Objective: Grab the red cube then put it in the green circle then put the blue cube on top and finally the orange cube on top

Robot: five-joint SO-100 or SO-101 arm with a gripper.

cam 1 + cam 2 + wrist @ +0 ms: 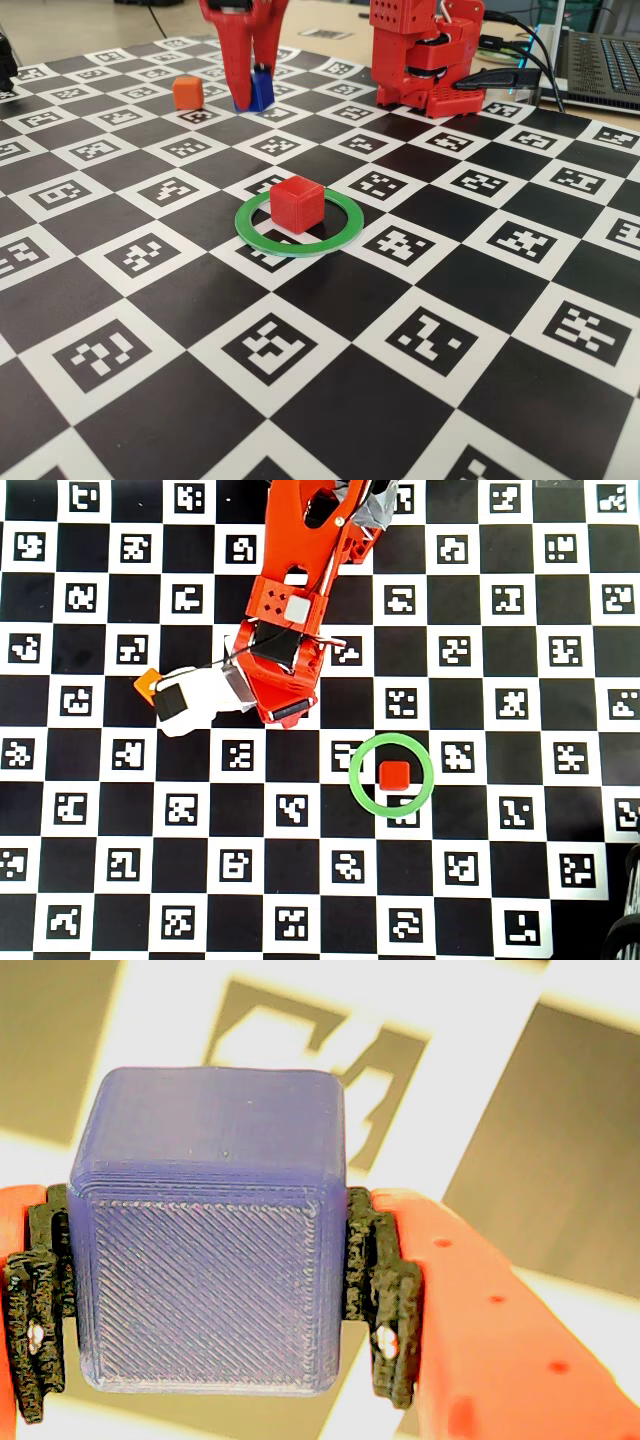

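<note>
Worktop nearest you in the fixed view is bare checkerboard w/ printed markers; its near edge is cut off by the frame. Next back you see the green circle lying flat, w/ the red cube sitting inside it, square on its base, one corner turned toward the camera. From overhead the red cube sits about centred in the green circle, sides roughly parallel to the board squares. Cubes have no long axis to speak of.

Further back in the fixed view you find the hand reaching down from the top edge; the upper arm is cropped there. Blue cube shows only as a sliver between the two red fingers; you can't tell from here whether it touches the worktop. Orange cube stands just left of the hand in that view, apart from it, upright. Arm base is at the back right, partly cropped at the top.

In the wrist view the blue cube fills most of the frame, flat face toward the lens, and the hand is closed on it: black pads press its left and right sides. Left finger is mostly off-frame.

Overhead, the arm hides the blue cube entirely; the orange cube is only a corner peeking past the white wrist camera housing. Hand's fingertips aren't visible there either.
</note>
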